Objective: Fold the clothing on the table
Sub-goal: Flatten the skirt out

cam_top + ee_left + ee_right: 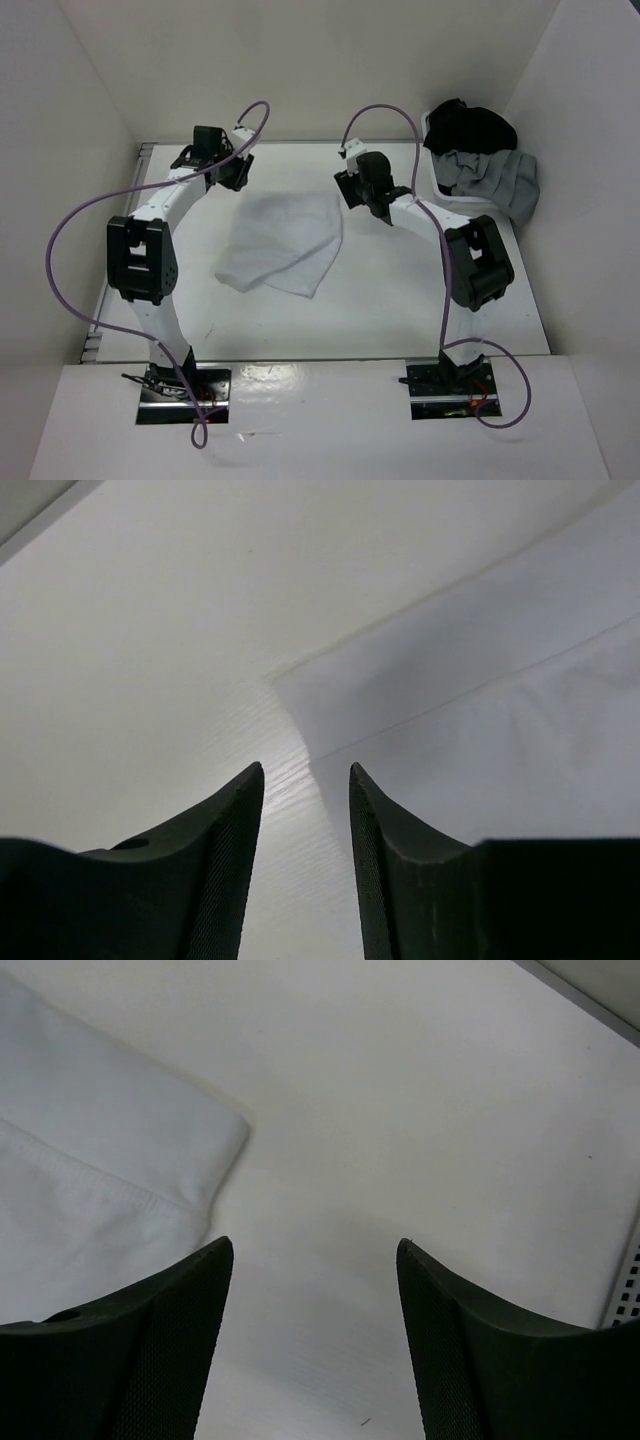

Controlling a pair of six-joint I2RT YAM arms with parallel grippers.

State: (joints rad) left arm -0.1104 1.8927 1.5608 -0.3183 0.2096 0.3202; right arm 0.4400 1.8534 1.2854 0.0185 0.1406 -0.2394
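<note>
Two robot arms hover over a white garment [283, 243] lying partly folded in the middle of the table [400, 310].
The left gripper [305, 770] has its fingers slightly apart and empty at the garment's far left corner. The right gripper [315, 1242] is spread wider, also empty, just beside the far right corner. Best, I judge, to lower the open grippers onto the far corners and grasp them.

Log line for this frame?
clothing: lying on table, ungripped | left jaws: open, empty | right jaws: open, empty
</note>
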